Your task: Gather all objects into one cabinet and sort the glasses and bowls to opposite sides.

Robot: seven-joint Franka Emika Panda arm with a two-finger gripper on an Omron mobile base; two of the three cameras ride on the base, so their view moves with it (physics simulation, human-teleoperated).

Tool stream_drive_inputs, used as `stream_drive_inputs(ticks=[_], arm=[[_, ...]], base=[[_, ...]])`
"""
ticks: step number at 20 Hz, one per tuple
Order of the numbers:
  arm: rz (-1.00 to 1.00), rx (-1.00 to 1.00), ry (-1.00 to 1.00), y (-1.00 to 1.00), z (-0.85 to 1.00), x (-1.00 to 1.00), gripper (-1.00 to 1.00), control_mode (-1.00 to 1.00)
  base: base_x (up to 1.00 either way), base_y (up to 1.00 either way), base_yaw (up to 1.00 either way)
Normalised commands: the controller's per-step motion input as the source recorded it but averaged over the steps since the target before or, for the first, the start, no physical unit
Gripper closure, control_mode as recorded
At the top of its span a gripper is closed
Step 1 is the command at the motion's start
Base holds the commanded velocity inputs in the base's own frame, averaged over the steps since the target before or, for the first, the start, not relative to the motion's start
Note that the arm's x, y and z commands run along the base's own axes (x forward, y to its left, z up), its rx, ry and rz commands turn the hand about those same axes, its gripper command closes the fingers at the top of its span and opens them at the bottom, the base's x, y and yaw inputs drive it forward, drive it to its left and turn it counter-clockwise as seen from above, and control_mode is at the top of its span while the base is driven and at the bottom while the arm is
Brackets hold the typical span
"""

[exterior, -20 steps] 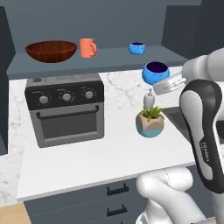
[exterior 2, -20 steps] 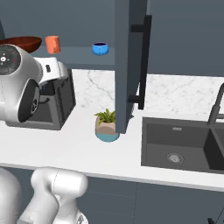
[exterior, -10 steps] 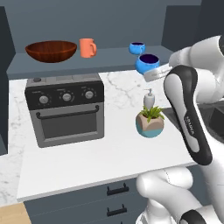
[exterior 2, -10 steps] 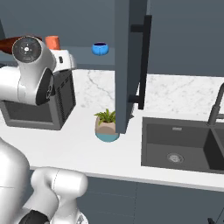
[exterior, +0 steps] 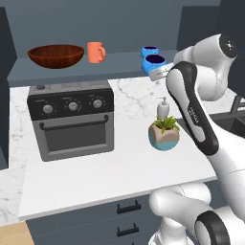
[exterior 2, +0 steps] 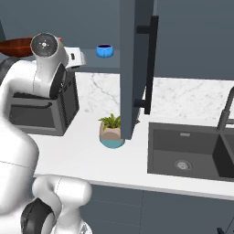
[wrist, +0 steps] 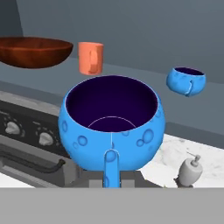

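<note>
Upper left of the left base view: reddish-brown bowl (exterior: 55, 55) sitting at the left end of the open cabinet shelf (exterior: 115, 64), rim up, wide axis lying flat along the shelf. Just right of it, orange mug (exterior: 95, 52), upright, handle turned toward frame right. Below, toaster oven (exterior: 72, 119) on the white counter (exterior: 91, 177), knobs facing the camera.

Toward upper centre-right: first blue cup (exterior: 150, 50) resting on the shelf, well apart from bowl and mug. Directly in front of it, second blue cup (exterior: 155, 61), pinched in the closed gripper (exterior: 158, 72) and carried up from beside the arm over the last second, now level with the shelf's front lip and just beside its twin. Seen from the hand view: held cup (wrist: 111, 125) upright, dark mouth up, short handle pointing back down between the fingers, squat body with no marked long axis; resting cup (wrist: 187, 81) at upper right, bowl (wrist: 35, 51) and mug (wrist: 90, 57) at upper left.

Meaning for the task, as a judgement: last loose object nearly home, everything about to share the one cabinet; setting down and release not yet done. Sorting looking incomplete, mug standing beside the bowl rather than with the cups.

Lower right of centre: potted plant (exterior: 164, 135) and small soap dispenser (exterior: 163, 108) on the counter, under the arm. Far right of the right base view: dark sink (exterior 2: 189, 157).
</note>
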Motion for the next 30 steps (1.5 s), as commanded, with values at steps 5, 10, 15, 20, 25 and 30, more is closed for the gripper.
stream_drive_inputs(ticks=[5, 10, 15, 20, 25, 30], arm=[[0.00, 0.00, 0.04, 0.09, 0.00, 0.50, 1.00, -1.00], [0.00, 0.00, 0.07, 0.10, 0.00, 0.63, 1.00, -1.00], [0.00, 0.00, 0.09, 0.06, 0.00, 0.65, 1.00, -1.00], [0.00, 0.00, 0.06, 0.06, 0.00, 0.64, 1.00, -1.00], [0.00, 0.00, 0.01, 0.01, -0.04, 0.59, 1.00, -1.00], [0.00, 0.00, 0.04, 0.01, -0.08, 0.59, 1.00, -1.00]], base=[[0.00, 0.00, 0.00], [0.00, 0.00, 0.00], [0.00, 0.00, 0.00], [0.00, 0.00, 0.00], [0.00, 0.00, 0.00], [0.00, 0.00, 0.00]])
